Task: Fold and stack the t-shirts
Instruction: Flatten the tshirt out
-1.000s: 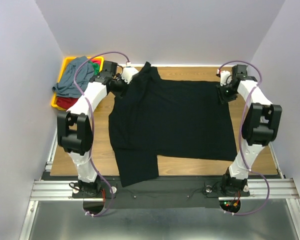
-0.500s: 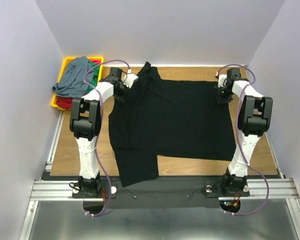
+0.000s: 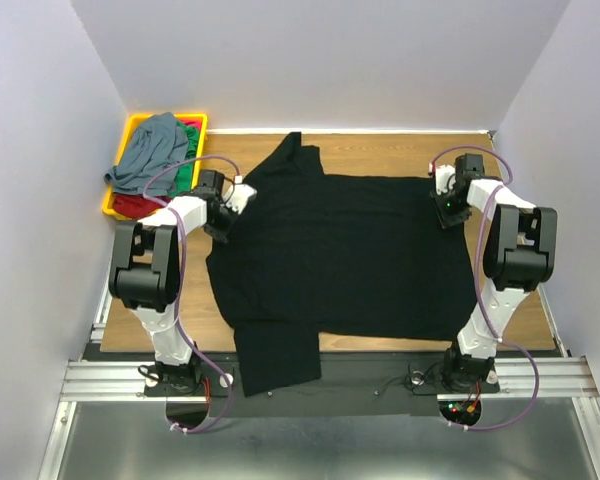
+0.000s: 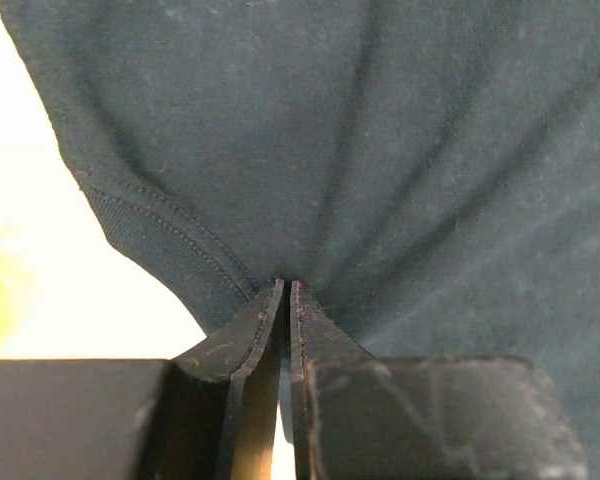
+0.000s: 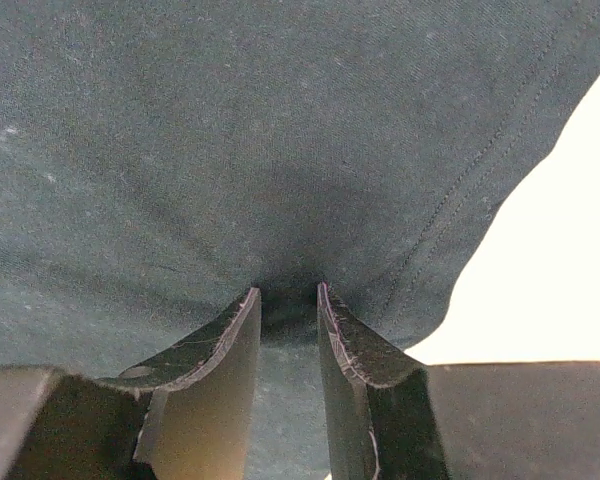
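Edges of the black t-shirt (image 3: 350, 250), spread across the table (image 3: 380, 150), sit clamped in the left fingers (image 4: 250, 330) and lie under the right fingers (image 5: 220, 345).

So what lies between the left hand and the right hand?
The black t-shirt spans the whole stretch: the left hand pinches one side of it, the right hand rests on the other. The top view shows this.

Twin white-and-black arms with lilac cables
The left arm (image 3: 185, 212) and right arm (image 3: 495, 190) share white shells, bulky black joint housings and looping lilac cables (image 3: 462, 150); the left end effector (image 4: 285, 288) and right end effector (image 5: 290, 292) have scuffed matte-black wedge fingers (image 5: 215, 355).
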{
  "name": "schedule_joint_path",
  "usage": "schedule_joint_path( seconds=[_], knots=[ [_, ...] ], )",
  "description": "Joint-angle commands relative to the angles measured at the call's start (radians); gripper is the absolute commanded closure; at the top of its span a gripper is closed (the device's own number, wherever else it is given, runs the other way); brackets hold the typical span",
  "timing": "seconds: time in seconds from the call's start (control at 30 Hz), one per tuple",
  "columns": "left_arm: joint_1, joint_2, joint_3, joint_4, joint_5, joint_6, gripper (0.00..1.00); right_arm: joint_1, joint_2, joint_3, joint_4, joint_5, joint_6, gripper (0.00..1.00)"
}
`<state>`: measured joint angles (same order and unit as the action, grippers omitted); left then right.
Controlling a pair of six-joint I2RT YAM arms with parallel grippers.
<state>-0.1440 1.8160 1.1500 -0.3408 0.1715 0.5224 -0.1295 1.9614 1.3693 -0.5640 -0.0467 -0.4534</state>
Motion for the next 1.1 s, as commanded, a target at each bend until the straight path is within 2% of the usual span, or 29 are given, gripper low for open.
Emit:
schedule_joint_path(
  seconds=[0.0,0.13,0.23,0.27,0.3,0.37,0.43,0.53,0.6,0.7,0.9,1.07],
  knots=[
    [0.0,-0.108,-0.088,-0.136,0.017,0.016,0.81,-0.004,-0.068,-0.096,-0.099,0.076,-0.109,0.65],
    [-0.006,-0.141,-0.098,-0.222,0.074,0.022,0.81,-0.013,-0.105,-0.102,-0.1,0.068,-0.119,0.64],
    [-0.006,-0.174,-0.046,-0.276,0.089,0.03,0.81,-0.019,-0.114,-0.041,-0.123,0.051,-0.114,0.65],
    [-0.006,-0.187,-0.024,-0.277,0.098,0.03,0.79,-0.021,-0.116,0.005,-0.135,0.018,-0.108,0.64],
    [-0.006,-0.204,0.037,-0.276,0.126,0.031,0.72,-0.021,-0.116,0.029,-0.145,-0.022,-0.091,0.62],
    [-0.006,-0.199,0.118,-0.267,0.161,0.022,0.66,-0.021,-0.116,0.086,-0.157,-0.077,-0.061,0.59],
    [-0.005,-0.146,0.256,-0.244,0.201,0.011,0.61,-0.021,-0.105,0.178,-0.175,-0.193,-0.003,0.54],
    [-0.011,-0.022,0.431,-0.202,0.235,-0.022,0.6,-0.021,-0.055,0.279,-0.175,-0.336,0.076,0.53],
    [-0.019,0.047,0.544,-0.191,0.256,-0.048,0.6,-0.007,0.017,0.333,-0.177,-0.367,0.119,0.53],
    [-0.037,0.15,0.622,-0.153,0.261,-0.085,0.6,0.017,0.111,0.418,-0.177,-0.348,0.134,0.55],
    [-0.054,0.239,0.599,-0.106,0.198,-0.101,0.61,0.047,0.205,0.441,-0.177,-0.269,0.117,0.59],
    [-0.054,0.229,0.447,-0.083,0.143,-0.058,0.62,0.047,0.212,0.366,-0.175,-0.193,0.073,0.6]
  ],
)
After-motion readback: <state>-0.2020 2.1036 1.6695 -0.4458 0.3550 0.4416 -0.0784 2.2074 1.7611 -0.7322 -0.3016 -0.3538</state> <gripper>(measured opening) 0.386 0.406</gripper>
